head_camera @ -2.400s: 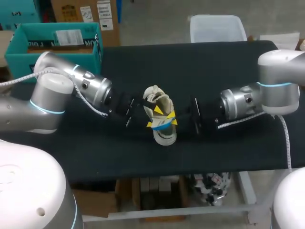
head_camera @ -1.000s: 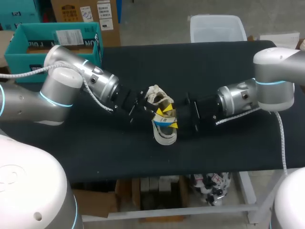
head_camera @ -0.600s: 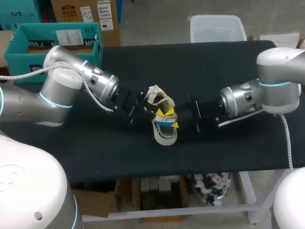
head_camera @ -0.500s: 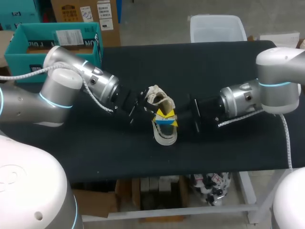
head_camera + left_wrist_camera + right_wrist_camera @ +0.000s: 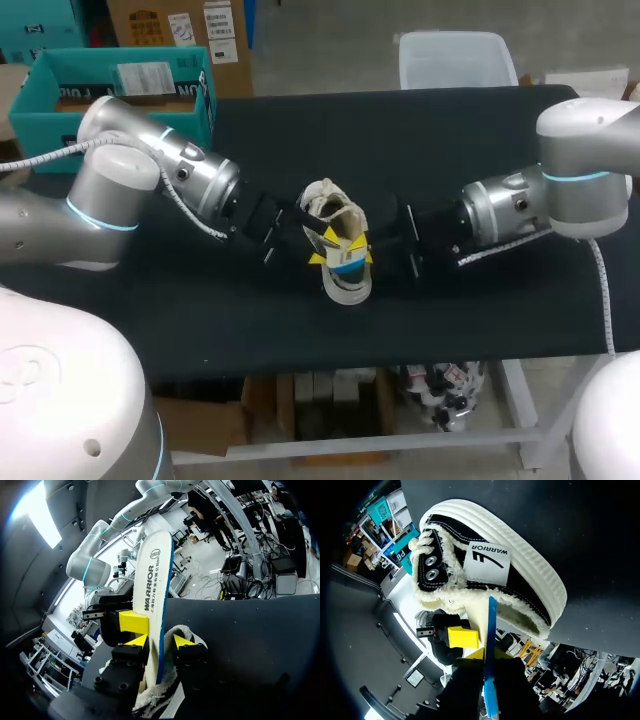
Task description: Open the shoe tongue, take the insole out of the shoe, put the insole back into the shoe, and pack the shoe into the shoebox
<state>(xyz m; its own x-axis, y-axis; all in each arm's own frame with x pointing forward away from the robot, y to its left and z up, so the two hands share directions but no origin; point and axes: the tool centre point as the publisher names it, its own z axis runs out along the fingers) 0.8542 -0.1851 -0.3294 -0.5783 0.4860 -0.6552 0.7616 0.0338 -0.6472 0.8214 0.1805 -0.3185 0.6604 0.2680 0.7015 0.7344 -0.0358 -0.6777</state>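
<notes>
Table [image 5: 450, 140] holds one shoe [image 5: 520, 575], one insole [image 5: 152, 580] (left tool [image 5: 159, 641] closing, right tool [image 5: 487, 656] gripping).

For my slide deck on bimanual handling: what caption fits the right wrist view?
Right gripper clamps the blue-edged insole at the mouth of the fleece-lined black shoe.

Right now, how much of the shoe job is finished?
The shoe looks opened at the tongue. The left claw is still open and the right claw pinches the insole, standing half out. Seating it and packing the shoebox remain.
</notes>
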